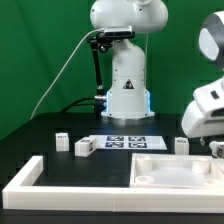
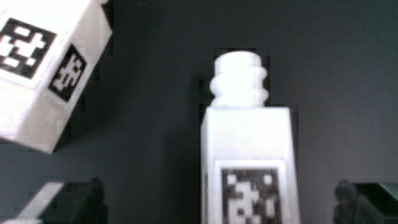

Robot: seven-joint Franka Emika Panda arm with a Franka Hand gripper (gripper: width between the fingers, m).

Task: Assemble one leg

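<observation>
The large flat white square tray-like panel [image 1: 170, 172] lies on the black desk [image 1: 60, 165] at the exterior view's right, beside the front run of the long white L-shaped border bar [image 1: 30, 172]. In the wrist view, the small white plastic block-like leg [image 2: 246, 130], with its ribbed peg tip and square tag, sits between the two dark fingers [image 2: 63, 205]. They are spread wide and grip nothing. A second white tagged block [image 2: 45, 70] sits tilted nearby, with bare desk between the two.

The leg [image 2: 246, 150] sits between the gripper's [image 2: 222, 205] spread fingers [image 2: 63, 204], touching neither; another tagged white block [image 2: 45, 75] lies tilted nearby.
</observation>
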